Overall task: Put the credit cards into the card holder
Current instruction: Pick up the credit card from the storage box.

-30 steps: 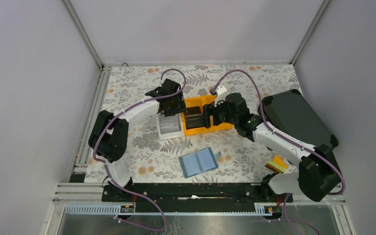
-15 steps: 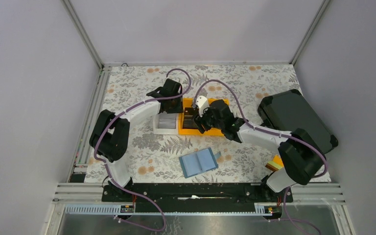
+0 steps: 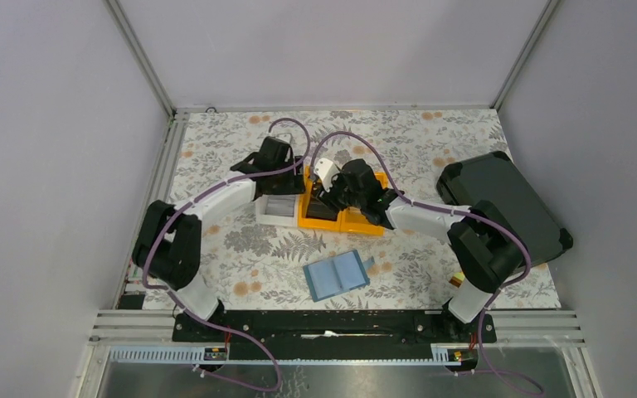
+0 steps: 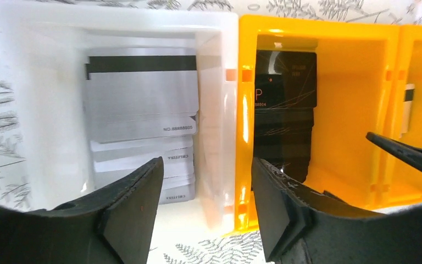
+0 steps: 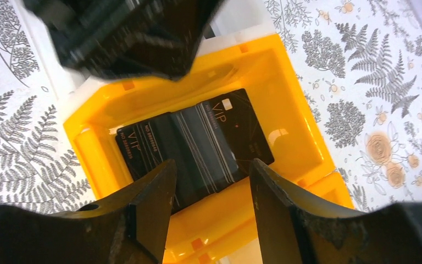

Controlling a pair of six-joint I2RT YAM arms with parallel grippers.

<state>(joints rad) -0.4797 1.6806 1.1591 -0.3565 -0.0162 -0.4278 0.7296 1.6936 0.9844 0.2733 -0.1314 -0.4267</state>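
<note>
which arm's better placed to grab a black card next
Right, likely. The right gripper hangs open over the black cards in the orange bin. The left gripper, also open, straddles the wall shared with the white bin.

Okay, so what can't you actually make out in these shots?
Top view: right gripper covers the black cards in the orange plastic bin.
Left wrist: its own fingers hide the lowest silver-grey cards in the white plastic bin.
Top view: teal-blue bifold card holder pockets, too small.
</note>
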